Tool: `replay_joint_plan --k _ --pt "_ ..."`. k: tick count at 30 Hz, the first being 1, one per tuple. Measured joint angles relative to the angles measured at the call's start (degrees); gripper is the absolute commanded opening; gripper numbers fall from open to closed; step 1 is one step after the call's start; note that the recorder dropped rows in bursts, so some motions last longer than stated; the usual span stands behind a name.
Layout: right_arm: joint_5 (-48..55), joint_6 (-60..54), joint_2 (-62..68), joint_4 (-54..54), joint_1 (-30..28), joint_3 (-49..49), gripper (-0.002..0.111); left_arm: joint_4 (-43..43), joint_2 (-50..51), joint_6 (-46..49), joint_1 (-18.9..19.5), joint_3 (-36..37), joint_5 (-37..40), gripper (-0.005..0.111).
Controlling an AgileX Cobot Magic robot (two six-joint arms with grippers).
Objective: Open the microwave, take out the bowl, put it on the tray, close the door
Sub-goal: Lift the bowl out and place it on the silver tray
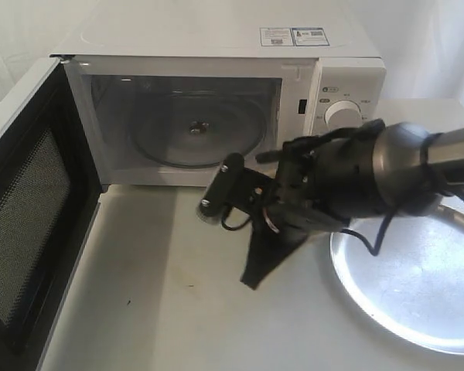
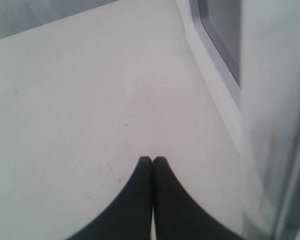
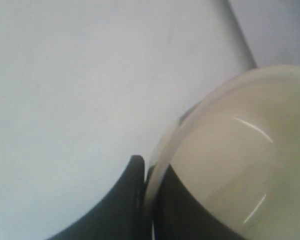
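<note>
The right tool (image 3: 149,169), two black tapered fingers, was pinching the rim of the small round cream bowl (image 3: 230,165), one finger outside the wall and one inside. The bowl was tilted and raised clear of the white table (image 1: 162,301). In the exterior view the bowl could not be made out behind the dark arm.

The left tool (image 2: 152,161) had its black fingers pressed together with nothing between them, and hung over bare table.

In the exterior view, nearest on the left, the white door (image 1: 23,224) stood swung fully open, with its dark mesh inner side facing the scene. Nearest on the right, the wide round silvery metal tray (image 1: 417,294) lay flat on the table with nothing on it. The right arm crossed above the tray's far edge, and its fingers pointed down over the table just left of the tray.

Behind these stood the large white boxy microwave (image 1: 216,39). Its cavity held only a round glass turntable (image 1: 197,131). A round white knob (image 1: 342,114) showed above the arm.
</note>
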Motion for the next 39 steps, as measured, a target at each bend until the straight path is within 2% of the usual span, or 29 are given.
replay_joint_plan --k 4,7,15,19,25,28,35,39 --pt "12.0 17.7 -0.4 -13.3 -0.1 5.5 0.000 0.0 0.0 0.0 0.0 0.0 0.0 0.000" --pt "18.6 25.7 -0.8 -20.5 -0.3 8.6 0.000 0.0 0.0 0.0 0.0 0.0 0.0 0.000" --pt "20.8 35.5 -0.9 -28.9 -0.3 13.9 0.001 0.0 0.0 0.0 0.0 0.0 0.0 0.000" --pt "20.9 43.6 -0.9 -35.5 -0.3 14.9 0.012 0.0 0.0 0.0 0.0 0.0 0.0 0.000" --pt "19.6 46.4 -0.9 -37.4 -0.3 15.3 0.037 0.0 0.0 0.0 0.0 0.0 0.0 0.000" --pt "19.5 46.6 -0.9 -37.2 -0.3 15.3 0.045 0.0 0.0 0.0 0.0 0.0 0.0 0.000" --pt "19.2 47.0 -1.1 -38.2 -0.2 15.3 0.046 0.0 0.0 0.0 0.0 0.0 0.0 0.000" --pt "16.3 47.7 -2.9 -39.4 2.5 15.3 0.046 0.0 0.0 0.0 0.0 0.0 0.0 0.000"
